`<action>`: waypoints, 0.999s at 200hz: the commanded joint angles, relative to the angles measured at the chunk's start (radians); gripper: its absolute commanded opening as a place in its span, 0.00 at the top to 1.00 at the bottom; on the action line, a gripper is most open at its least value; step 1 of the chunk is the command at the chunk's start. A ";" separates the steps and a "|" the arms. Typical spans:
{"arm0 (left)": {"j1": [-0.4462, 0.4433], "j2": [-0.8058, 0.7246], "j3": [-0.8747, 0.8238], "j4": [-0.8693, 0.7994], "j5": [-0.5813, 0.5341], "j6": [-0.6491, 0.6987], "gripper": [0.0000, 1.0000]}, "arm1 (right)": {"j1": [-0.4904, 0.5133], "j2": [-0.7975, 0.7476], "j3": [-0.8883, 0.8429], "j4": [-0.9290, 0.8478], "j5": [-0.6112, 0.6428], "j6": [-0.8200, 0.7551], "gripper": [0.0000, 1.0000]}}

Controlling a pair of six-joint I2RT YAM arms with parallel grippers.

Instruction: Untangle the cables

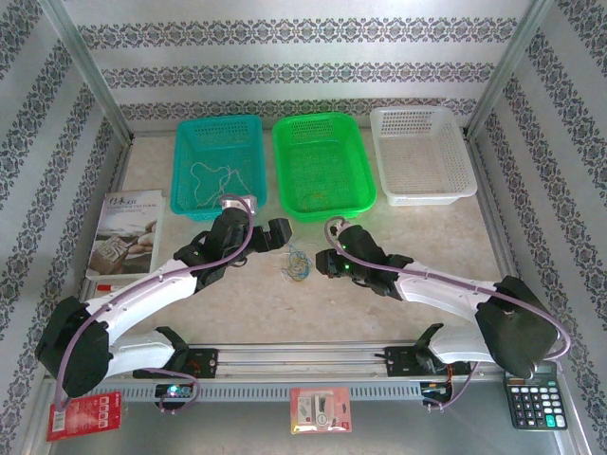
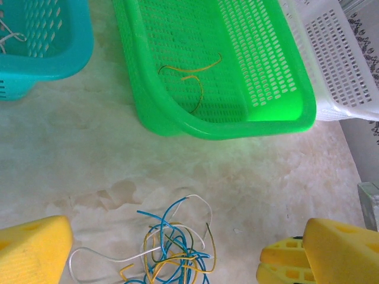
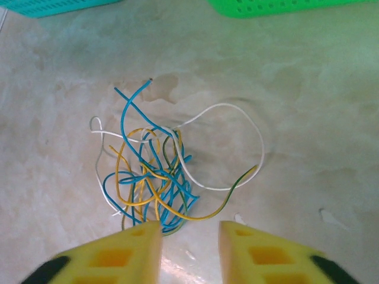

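Observation:
A tangle of thin blue, yellow and white cables lies on the table between my two grippers. In the left wrist view the cables sit low between the two yellow fingers of my left gripper, which stands wide open above them. My left gripper hovers just left of the tangle. In the right wrist view the cables lie just ahead of my right gripper. Its jaws are partly apart with bare table between them. My right gripper is just right of the tangle.
Three baskets stand at the back: teal holding a cream cord, green holding a yellow-green cord, and white. A booklet lies at the left. A calculator sits at the front right.

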State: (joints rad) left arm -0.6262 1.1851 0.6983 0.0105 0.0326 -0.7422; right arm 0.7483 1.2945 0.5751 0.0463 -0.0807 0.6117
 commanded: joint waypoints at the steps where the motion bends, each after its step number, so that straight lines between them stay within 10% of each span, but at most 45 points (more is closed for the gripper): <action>1: 0.017 0.001 0.017 -0.040 -0.017 -0.002 0.00 | 0.012 0.064 0.065 0.007 -0.029 -0.001 0.54; 61: 0.022 0.002 0.027 -0.069 -0.009 -0.011 0.00 | 0.066 0.272 0.184 0.038 -0.031 -0.016 0.38; 200: 0.025 0.128 0.083 -0.224 0.203 0.044 0.00 | -0.026 0.279 0.025 0.156 -0.059 0.053 0.91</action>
State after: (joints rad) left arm -0.6128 1.2964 0.7639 -0.1623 0.1783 -0.7170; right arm 0.7345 1.5986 0.6281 0.1764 -0.1261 0.6525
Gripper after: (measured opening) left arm 0.998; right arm 0.107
